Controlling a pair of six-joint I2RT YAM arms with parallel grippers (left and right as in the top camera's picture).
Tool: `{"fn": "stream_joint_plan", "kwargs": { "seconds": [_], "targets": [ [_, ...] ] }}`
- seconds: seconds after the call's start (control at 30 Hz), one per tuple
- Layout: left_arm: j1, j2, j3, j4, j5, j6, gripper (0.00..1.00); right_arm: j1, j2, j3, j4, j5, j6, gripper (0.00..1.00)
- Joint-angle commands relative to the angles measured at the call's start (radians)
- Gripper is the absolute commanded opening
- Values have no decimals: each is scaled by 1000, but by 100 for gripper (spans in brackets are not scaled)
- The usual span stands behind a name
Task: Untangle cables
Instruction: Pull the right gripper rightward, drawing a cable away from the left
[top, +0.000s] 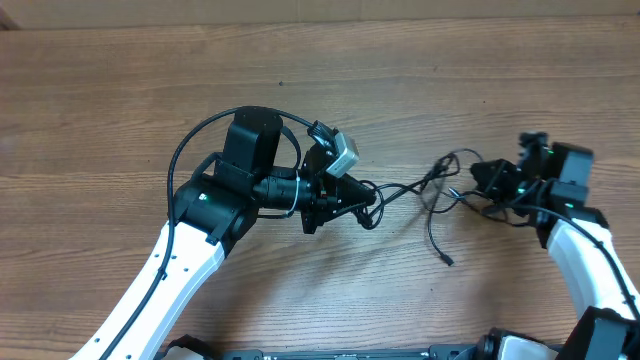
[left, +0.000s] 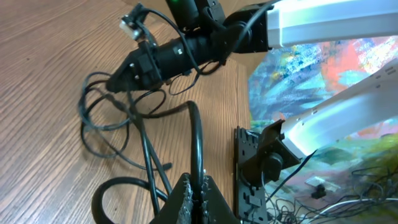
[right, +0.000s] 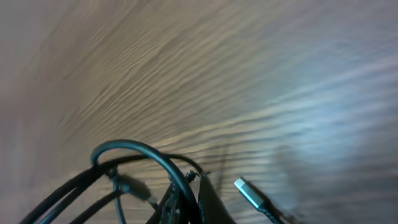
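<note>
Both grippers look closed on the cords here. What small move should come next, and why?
Probably ease the right gripper slightly away from the left gripper. Each is shut on the cables, whose loops bunch between them, with one loose end trailing free; gentle tension might open the tangle.

- Left arm (top: 175, 270): white tubular link with small dark screws (top: 165, 268); black joint housings (top: 212, 203); thick black cable (top: 185, 143) looped alongside.
- Right arm (top: 590, 255): white link, black joints, green indicator lights (top: 548, 152).
- Left gripper (left: 198, 190): black fingers (left: 183, 200), ridged inner faces.
</note>
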Motion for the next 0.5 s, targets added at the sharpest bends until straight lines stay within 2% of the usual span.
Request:
{"fn": "stream_joint_plan", "kwargs": {
  "seconds": [0.0, 0.13, 0.27, 0.47],
  "targets": [
    [6, -14, 16, -2, 55, 35, 4, -64, 3, 11, -10, 23, 45, 4],
    [6, -14, 16, -2, 59, 39, 4, -110, 3, 11, -21, 29, 45, 4],
    [6, -14, 16, -2, 135, 98, 4, -141, 3, 11, -38, 61, 45, 4],
    [6, -14, 16, -2, 144, 98, 4, -154, 7, 11, -66, 98, 45, 4]
  ]
}}
